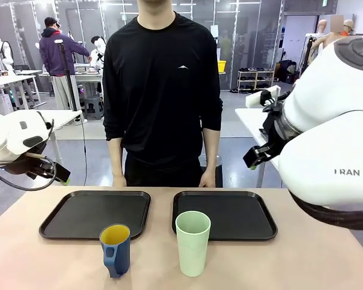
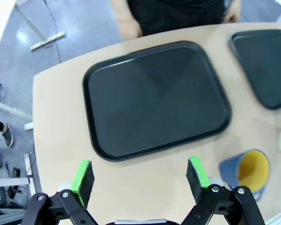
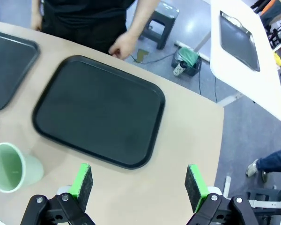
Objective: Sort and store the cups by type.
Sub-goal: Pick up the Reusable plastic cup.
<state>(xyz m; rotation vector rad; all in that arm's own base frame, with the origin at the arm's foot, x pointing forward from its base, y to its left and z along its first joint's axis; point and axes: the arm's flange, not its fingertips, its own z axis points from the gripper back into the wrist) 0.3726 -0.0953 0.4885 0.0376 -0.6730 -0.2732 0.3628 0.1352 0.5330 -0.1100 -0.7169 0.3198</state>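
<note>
The dark blue mug (image 1: 115,248) with a yellow inside stands near the table's front edge, in front of the left black tray (image 1: 97,214). Beside it to the right stands the tall mint-green tumbler (image 1: 192,241), in front of the right black tray (image 1: 224,214). My left gripper (image 2: 139,178) hovers open above the table's near-left part, with the mug (image 2: 246,169) at its lower right. My right gripper (image 3: 139,183) hangs open over the table's right part, the tumbler (image 3: 11,166) at its left. Both hold nothing.
A person in black stands at the far edge with a hand (image 1: 207,179) resting by the table's edge. Both trays (image 2: 154,98) (image 3: 100,110) lie bare. A white side table (image 3: 243,51) stands off to the right. My right arm's body (image 1: 333,133) looms at the right.
</note>
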